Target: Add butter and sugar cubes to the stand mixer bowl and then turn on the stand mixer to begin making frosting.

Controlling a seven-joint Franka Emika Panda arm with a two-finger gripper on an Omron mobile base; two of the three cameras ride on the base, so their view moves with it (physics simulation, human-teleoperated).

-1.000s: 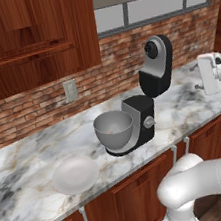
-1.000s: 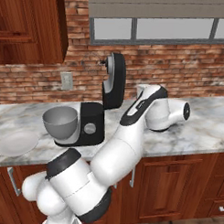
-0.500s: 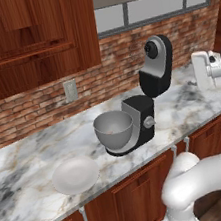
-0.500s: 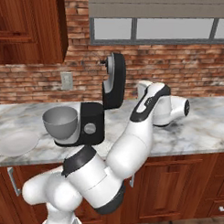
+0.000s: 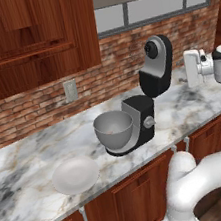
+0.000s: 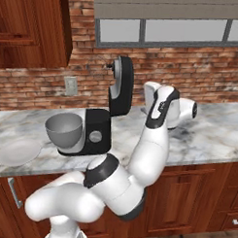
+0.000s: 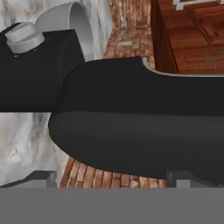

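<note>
Arm swung right; marble counter (image 5: pixel 19 162) beneath brick wall (image 5: pixel 37 111)

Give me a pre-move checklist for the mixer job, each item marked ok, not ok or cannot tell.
1. Stand mixer head tilted up, leaving the bowl open from above: ok.
2. Stand mixer bowl seated on the mixer base: ok.
3. Butter and sugar cubes in the bowl: cannot tell; the inside shows faint specks at best.
4. Gripper open and holding nothing: ok.
5. Gripper lined up with the side knob: not ok; the hand view looks at the raised head, with the knob off in a corner.
6. White plate clear of the arm's path: ok.
</note>
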